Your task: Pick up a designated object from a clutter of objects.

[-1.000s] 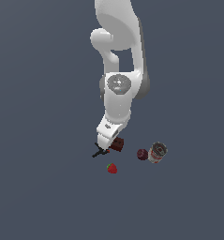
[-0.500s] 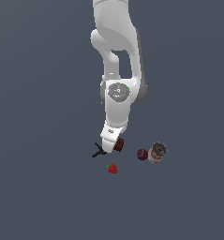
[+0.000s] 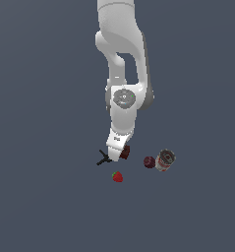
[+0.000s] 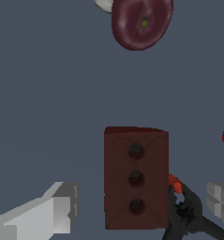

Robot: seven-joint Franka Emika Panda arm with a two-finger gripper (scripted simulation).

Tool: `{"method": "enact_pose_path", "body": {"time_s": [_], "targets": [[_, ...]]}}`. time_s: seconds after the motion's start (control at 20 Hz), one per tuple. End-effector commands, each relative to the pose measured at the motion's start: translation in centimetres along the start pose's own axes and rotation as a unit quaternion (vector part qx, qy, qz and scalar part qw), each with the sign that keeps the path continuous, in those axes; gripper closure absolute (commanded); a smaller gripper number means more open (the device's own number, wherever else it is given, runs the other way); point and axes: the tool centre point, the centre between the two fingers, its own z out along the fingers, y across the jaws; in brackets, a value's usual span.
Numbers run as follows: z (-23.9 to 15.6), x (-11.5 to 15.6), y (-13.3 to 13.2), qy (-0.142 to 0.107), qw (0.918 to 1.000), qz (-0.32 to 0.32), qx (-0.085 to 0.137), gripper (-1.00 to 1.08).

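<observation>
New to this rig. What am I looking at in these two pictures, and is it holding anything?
It is a simulator render of one white robot arm. The exterior view shows the lower part of the arm reaching down over a grey surface. The wrist view looks down past its end effector, whose fingers stand apart on either side of the brown block with three holes, not touching it, so nothing is held. A black clamp lies against the block. A plum, a strawberry and a can lie nearby.

one block, one plum, one strawberry, one can, one clamp
</observation>
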Motion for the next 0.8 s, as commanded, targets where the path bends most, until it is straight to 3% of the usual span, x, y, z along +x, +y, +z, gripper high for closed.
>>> {"method": "enact_pose_path", "body": {"time_s": [0.0,0.75], "targets": [[0.4,0.0,0.0,0.0,1.0,0.0,0.0,-0.92],[5.0,0.0,-0.1,0.0,1.0,-0.002,0.0,-0.92]]}}
